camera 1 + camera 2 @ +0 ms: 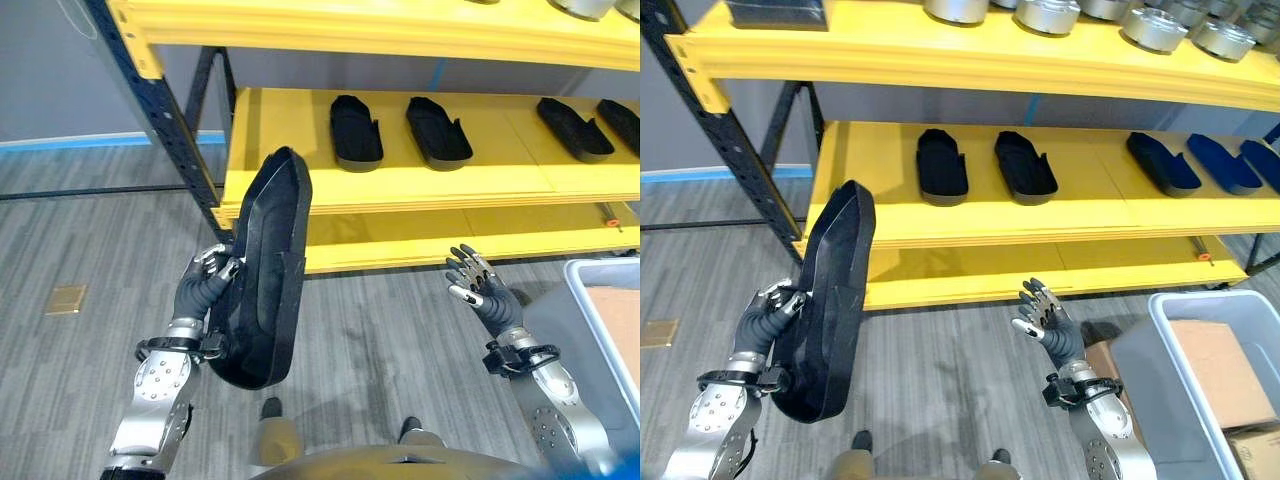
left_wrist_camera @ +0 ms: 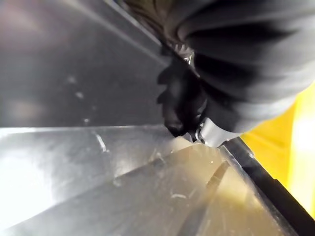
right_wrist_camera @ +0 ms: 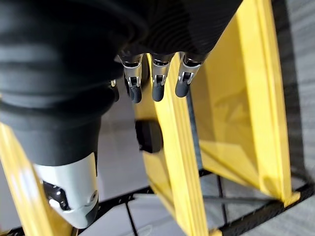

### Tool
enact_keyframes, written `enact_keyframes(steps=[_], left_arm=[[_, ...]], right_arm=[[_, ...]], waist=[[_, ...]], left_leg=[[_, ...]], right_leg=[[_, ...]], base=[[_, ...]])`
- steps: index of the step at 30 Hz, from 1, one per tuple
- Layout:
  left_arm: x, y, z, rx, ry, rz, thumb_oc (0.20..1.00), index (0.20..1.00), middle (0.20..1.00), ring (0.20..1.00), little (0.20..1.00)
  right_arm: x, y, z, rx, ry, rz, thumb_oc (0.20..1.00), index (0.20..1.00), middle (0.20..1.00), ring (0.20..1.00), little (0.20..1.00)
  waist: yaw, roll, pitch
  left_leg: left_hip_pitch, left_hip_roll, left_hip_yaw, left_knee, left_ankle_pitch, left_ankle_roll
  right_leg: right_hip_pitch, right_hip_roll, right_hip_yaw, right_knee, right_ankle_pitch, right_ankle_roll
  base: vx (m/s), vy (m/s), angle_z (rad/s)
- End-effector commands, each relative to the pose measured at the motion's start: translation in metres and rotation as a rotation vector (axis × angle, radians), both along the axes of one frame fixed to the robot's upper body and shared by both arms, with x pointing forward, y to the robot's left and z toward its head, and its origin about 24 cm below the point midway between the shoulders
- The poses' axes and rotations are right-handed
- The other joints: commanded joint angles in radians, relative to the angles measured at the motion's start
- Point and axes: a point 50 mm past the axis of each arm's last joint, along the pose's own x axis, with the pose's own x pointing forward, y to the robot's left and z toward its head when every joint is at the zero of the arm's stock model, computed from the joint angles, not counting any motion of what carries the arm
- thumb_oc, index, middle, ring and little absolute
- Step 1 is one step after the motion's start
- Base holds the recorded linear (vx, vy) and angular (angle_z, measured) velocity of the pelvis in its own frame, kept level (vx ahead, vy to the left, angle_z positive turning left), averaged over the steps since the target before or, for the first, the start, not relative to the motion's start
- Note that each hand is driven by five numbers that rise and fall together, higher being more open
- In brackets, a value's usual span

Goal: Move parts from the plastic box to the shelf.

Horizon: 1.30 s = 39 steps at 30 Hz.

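**Part in left hand, carried toward the shelf; placement not yet made**

Landmark for all positions: the yellow shelf [image 1: 970,225].

Nearest the robot, short of the shelf's front edge and over the grey floor [image 1: 90,230], the left hand [image 1: 205,283] has its fingers curled round the edge of a long black part [image 1: 262,285]. The part points lengthwise toward the shelf, nearer flat than upright, its far tip level with the shelf's left front corner, its near end beside the wrist. It touches nothing but the hand.

Also short of the shelf, before its middle section, the right hand [image 1: 1045,318] is raised with fingers spread and relaxed, holding nothing; the right wrist view shows the fingers [image 3: 157,78] straight.

To the right of the shelf front, on the floor, stands the grey plastic box [image 1: 1160,370] with cardboard boxes [image 1: 1212,370] inside.

On the shelf's middle board lie black parts already set down: two [image 1: 980,165] side by side left of centre, more [image 1: 1195,165] toward the right end. The board's left end is bare. On the top board, farthest away, sits a row of metal cylinders [image 1: 1090,15].

Judgement: transfer step, mid-carry. The next move likely calls for keeping the part roughly flat, reaching it over the front edge, and laying it on the bare left stretch, clear of the neighbouring parts. Risk: the long part catching the dark upright post [image 1: 715,140].
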Motion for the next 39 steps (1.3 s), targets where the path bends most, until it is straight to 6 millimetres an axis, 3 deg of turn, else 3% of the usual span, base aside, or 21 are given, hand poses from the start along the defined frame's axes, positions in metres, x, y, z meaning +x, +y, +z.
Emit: enact_keyframes(steps=[1,3,6,7,9,12,14,18,24,39], left_arm=[[0.001,0.002,0.037,0.050,-0.198,0.010,0.200,0.200,0.200,0.200,0.200],[0.004,0.003,0.039,0.054,-0.206,0.013,0.200,0.200,0.200,0.200,0.200],[0.003,0.002,0.034,0.045,-0.189,0.015,0.200,0.200,0.200,0.200,0.200],[0.003,0.000,0.032,0.032,-0.184,0.010,0.200,0.200,0.200,0.200,0.200],[0.005,-0.007,0.032,0.021,-0.194,-0.011,0.200,0.200,0.200,0.200,0.200],[0.007,-0.012,0.032,-0.023,-0.204,-0.022,0.200,0.200,0.200,0.200,0.200],[0.017,-0.019,0.044,-0.038,-0.268,-0.029,0.200,0.200,0.200,0.200,0.200],[0.032,-0.022,0.069,-0.029,-0.394,0.013,0.200,0.200,0.200,0.200,0.200],[0.058,-0.028,0.110,-0.016,-0.581,0.089,0.200,0.200,0.200,0.200,0.200],[0.075,-0.021,0.149,-0.064,-0.744,0.211,0.200,0.200,0.200,0.200,0.200]], right_arm=[[0.010,0.009,0.014,0.025,-0.086,0.044,1.000,1.000,1.000,1.000,1.000],[0.012,0.010,0.015,0.032,-0.085,0.058,1.000,1.000,1.000,1.000,1.000],[0.010,0.010,0.017,0.009,-0.094,0.074,1.000,1.000,1.000,1.000,1.000],[0.007,0.007,0.018,0.001,-0.093,0.066,1.000,1.000,1.000,1.000,1.000],[0.004,0.003,0.018,-0.026,-0.094,0.058,1.000,1.000,1.000,1.000,1.000],[0.003,-0.004,0.022,-0.056,-0.110,0.043,1.000,1.000,1.000,1.000,1.000],[0.006,-0.010,0.029,-0.063,-0.141,0.003,1.000,1.000,1.000,1.000,1.000],[0.014,-0.007,0.039,-0.066,-0.198,-0.012,1.000,1.000,1.000,1.000,1.000],[0.020,0.000,0.043,-0.028,-0.231,-0.013,1.000,1.000,1.000,1.000,1.000],[0.022,0.005,0.042,-0.021,-0.236,-0.008,1.000,1.000,1.000,1.000,1.000]], waist=[[-0.024,0.050,0.024],[-0.043,0.062,0.040],[-0.053,0.050,0.060],[-0.052,0.041,0.061],[-0.056,0.026,0.059],[-0.064,0.036,0.072],[-0.086,0.053,0.114],[-0.105,0.071,0.151],[-0.137,0.073,0.180],[-0.167,0.072,0.169]], left_leg=[[0.111,-0.026,0.032,-0.169,0.034,0.084],[0.168,-0.003,0.026,-0.226,0.035,0.064],[0.195,0.021,0.032,-0.211,0.014,0.030],[0.192,0.021,0.031,-0.192,-0.002,0.019],[0.185,0.024,0.031,-0.171,-0.006,0.003],[0.160,0.067,0.019,-0.158,0.009,-0.025],[0.113,0.120,0.013,-0.174,0.048,-0.044],[0.094,0.149,0.037,-0.203,0.073,-0.050],[0.073,0.148,0.074,-0.202,0.067,-0.055],[0.067,0.149,0.096,-0.210,0.058,-0.061]], right_leg=[[-0.122,0.024,0.100,0.208,0.153,0.012],[-0.179,0.079,0.115,0.033,0.110,0.005],[-0.201,0.068,0.123,-0.102,0.137,0.042],[-0.178,0.072,0.124,-0.122,0.113,0.039],[-0.161,0.082,0.135,-0.103,0.103,0.036],[-0.178,0.097,0.099,-0.045,0.042,0.018],[-0.254,0.103,0.070,0.074,-0.016,-0.002],[-0.333,0.117,0.070,0.117,-0.031,-0.006],[-0.407,0.119,0.105,0.133,-0.026,-0.006],[-0.442,0.131,0.126,0.120,-0.020,-0.005]], base=[[0.07,0.195,0.77],[0.15,-0.087,0.04],[0.13,-0.149,-0.26],[0.10,-0.157,0.27],[0.07,-0.184,0.19],[0.03,-0.248,0.54],[-0.06,-0.325,0.37],[-0.02,-0.099,0.00],[0.02,0.007,-0.21],[0.02,0.005,-0.05]])
